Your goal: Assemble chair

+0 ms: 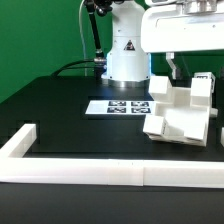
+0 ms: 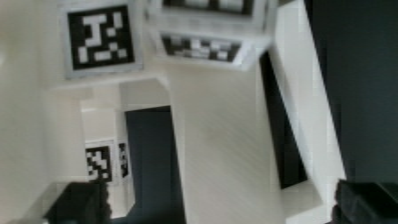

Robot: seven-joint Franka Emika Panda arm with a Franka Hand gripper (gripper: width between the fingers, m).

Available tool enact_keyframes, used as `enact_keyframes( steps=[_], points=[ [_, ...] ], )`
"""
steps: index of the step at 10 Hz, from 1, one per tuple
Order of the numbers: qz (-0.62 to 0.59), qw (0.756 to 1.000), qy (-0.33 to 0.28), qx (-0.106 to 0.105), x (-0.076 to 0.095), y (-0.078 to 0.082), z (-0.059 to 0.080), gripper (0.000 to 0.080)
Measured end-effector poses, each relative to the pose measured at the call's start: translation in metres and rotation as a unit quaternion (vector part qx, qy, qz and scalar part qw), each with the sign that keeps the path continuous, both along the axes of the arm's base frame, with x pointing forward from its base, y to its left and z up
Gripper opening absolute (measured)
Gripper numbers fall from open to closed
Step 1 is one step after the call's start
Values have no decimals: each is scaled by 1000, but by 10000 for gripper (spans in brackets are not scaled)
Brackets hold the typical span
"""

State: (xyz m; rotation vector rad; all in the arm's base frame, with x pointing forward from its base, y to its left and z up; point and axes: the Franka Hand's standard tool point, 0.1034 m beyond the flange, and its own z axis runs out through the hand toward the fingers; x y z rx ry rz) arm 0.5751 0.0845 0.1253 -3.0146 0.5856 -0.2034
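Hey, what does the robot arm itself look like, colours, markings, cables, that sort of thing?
The glossy white rounded robot arm carries a black triangular warning sticker. Black cables run beside it. Its white boxy wrist housing ends in dark fingers, which are blurred in the wrist view.

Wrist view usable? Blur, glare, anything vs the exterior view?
Wrist view: soft all over, white faces of the chair dull grey-beige, edges of its tag smeared. Exterior view: sharper, evenly lit, faint shading on the chair, marker board small but distinct.
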Motion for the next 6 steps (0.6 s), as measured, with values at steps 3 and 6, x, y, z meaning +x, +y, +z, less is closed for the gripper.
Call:
enact_keyframes(
  steps=[3,6],
  points=[
    [115,993,-5,-19,0,-1,0,649],
    [194,981,-12,-29,-4,-7,9,649]
  ],
)
